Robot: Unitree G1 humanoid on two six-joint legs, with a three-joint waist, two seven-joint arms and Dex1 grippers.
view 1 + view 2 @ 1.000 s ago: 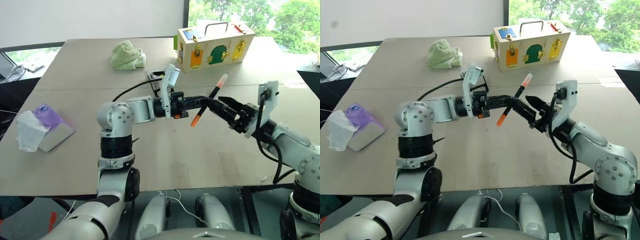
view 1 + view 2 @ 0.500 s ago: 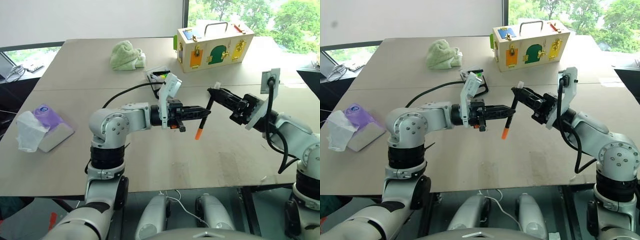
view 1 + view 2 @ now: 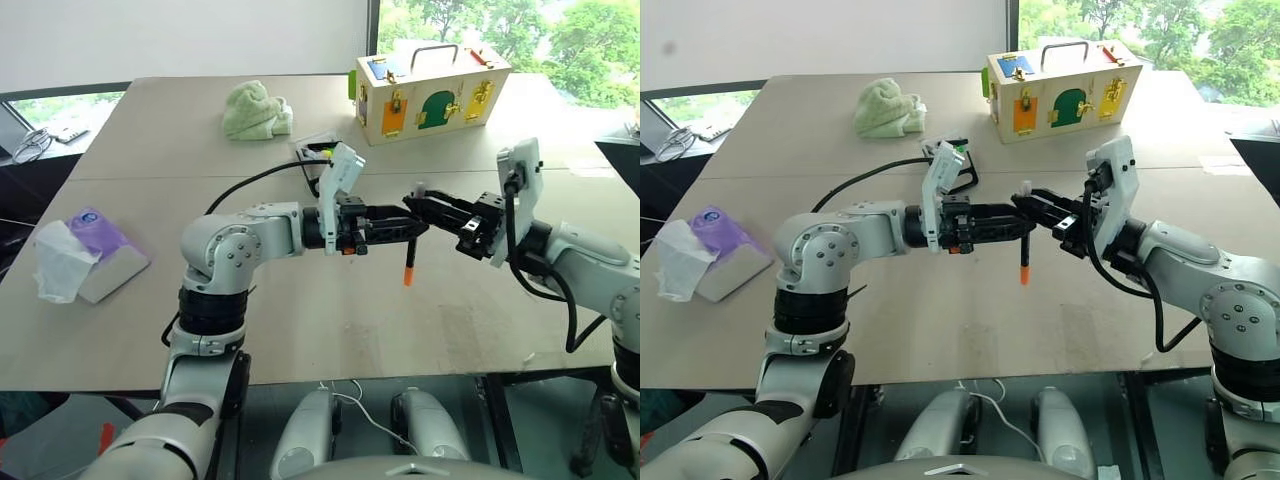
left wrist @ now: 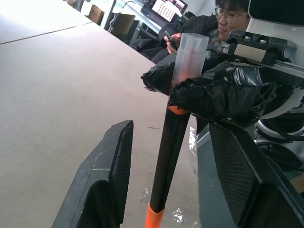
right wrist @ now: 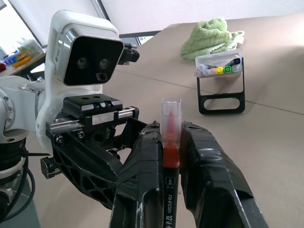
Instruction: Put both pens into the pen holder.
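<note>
An orange-ended pen (image 3: 409, 258) with a black barrel hangs upright above the table's middle, clear cap on top. My right gripper (image 3: 411, 206) is shut on its upper end just below the cap (image 5: 170, 110). My left gripper (image 4: 168, 130) reaches in from the opposite side and stands open. Its fingers (image 4: 115, 156) flank the barrel (image 4: 170, 156) with a gap on each side. The pen holder (image 3: 318, 156), a black frame with a clear top tray, stands farther back with several marker caps in its tray (image 5: 219, 69). I cannot pick out the other pen.
A wooden latch box (image 3: 430, 95) stands at the back right, with a green cloth (image 3: 255, 110) at the back centre. A tissue pack (image 3: 88, 252) lies at the left. In the left wrist view a person (image 4: 223, 16) sits beyond the table.
The left gripper held the tilted pen while the right was open. The right then shut on the cap end, the left has opened, and the pen now hangs upright.
</note>
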